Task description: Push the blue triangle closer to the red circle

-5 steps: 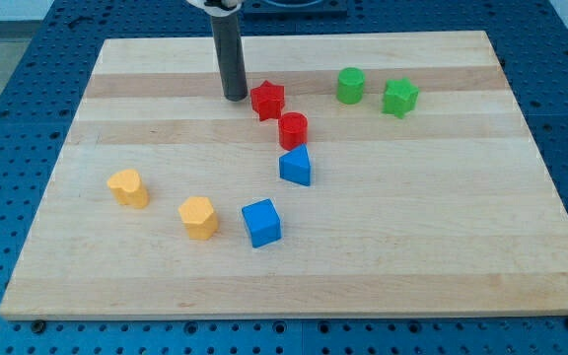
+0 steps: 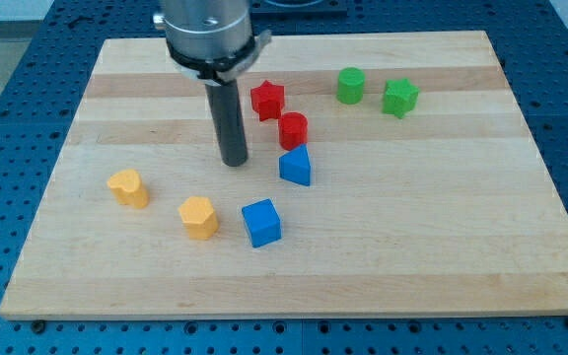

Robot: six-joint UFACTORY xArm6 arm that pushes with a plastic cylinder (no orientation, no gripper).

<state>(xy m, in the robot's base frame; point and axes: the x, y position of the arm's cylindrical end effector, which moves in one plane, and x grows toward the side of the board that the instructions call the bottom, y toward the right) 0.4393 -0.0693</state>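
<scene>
The blue triangle point(image 2: 296, 166) lies near the board's middle, just below the red circle point(image 2: 293, 130) and almost touching it. My tip point(image 2: 234, 161) rests on the board to the left of the blue triangle, a short gap away, at about its height in the view. The dark rod rises from it to the arm's head at the view's top.
A red star point(image 2: 267, 100) sits above the red circle. A blue cube point(image 2: 261, 222) lies below the triangle. Two yellow blocks point(image 2: 128, 187) point(image 2: 198, 217) lie at lower left. A green cylinder point(image 2: 351, 85) and green star point(image 2: 399, 97) are at upper right on the wooden board point(image 2: 442, 227).
My tip has moved down the view, from beside the red star to a spot left of the blue triangle. No block has moved.
</scene>
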